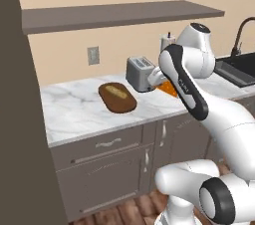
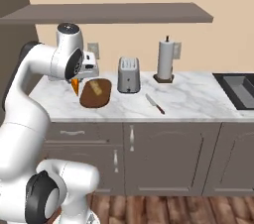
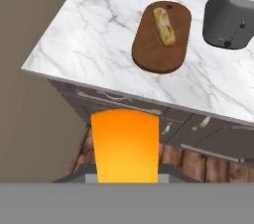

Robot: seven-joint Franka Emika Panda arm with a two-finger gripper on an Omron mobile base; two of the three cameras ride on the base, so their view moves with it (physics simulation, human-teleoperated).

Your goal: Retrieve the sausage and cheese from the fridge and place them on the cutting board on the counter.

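Observation:
My gripper (image 2: 77, 81) is shut on the cheese (image 3: 126, 146), a bright orange wedge that hangs in front of the counter's edge in the hand view. The cheese (image 2: 75, 87) shows just left of the cutting board (image 2: 88, 100), and in the left base view the cheese (image 1: 169, 89) peeks out beside my arm. The oval dark brown cutting board (image 3: 154, 54) lies on the white marble counter (image 3: 94, 44) with the tan-yellow lumpy sausage on it. The fridge is out of view.
A grey toaster (image 2: 128, 75) stands right of the board. Further right are a knife (image 2: 155, 104), a paper towel roll (image 2: 165, 59) and a sink (image 2: 240, 89). A brown shelf (image 1: 119, 15) runs above, and a dark tall cabinet (image 1: 20, 119) bounds the counter's left end.

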